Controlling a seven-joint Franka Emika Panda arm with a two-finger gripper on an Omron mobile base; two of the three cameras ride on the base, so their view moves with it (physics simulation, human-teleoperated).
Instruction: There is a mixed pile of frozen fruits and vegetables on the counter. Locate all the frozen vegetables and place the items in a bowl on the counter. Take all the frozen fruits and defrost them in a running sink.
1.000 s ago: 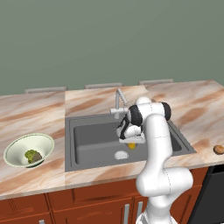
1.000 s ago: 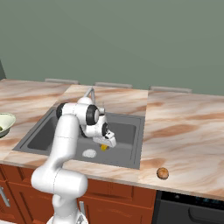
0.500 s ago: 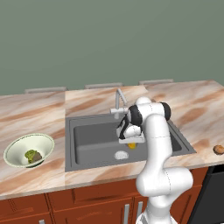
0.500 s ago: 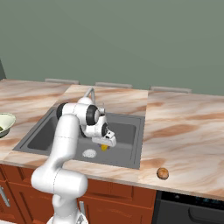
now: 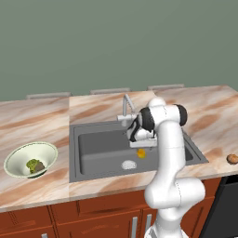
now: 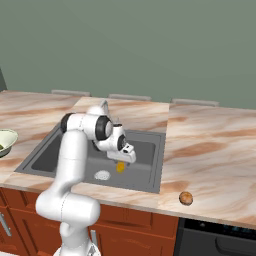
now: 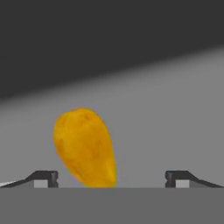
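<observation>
My gripper (image 7: 111,179) hangs low inside the dark grey sink (image 5: 97,148), open, its fingertips (image 7: 43,178) far apart. The yellow-orange oval frozen fruit (image 7: 85,146) sits between and just past them, touched by neither finger. From the base views this fruit (image 5: 141,153) (image 6: 120,167) is just under the gripper (image 5: 142,145) (image 6: 127,157), near the round drain (image 5: 128,164). A brown roundish fruit (image 5: 232,159) (image 6: 186,198) lies on the counter at the right. The bowl (image 5: 18,155) at the left holds the green floret (image 5: 31,163) and a dark brown lump (image 5: 40,166).
The silver faucet (image 5: 125,107) (image 6: 104,107) stands at the sink's back rim, just behind the hand. Marble counter (image 6: 210,150) stretches to the right of the basin. Wood cabinet fronts (image 5: 93,218) run below, with a dark appliance (image 6: 220,242) at the lower right.
The jaws have spread wide and let go of the yellow-orange fruit, which they held before. The arm has hardly moved.
</observation>
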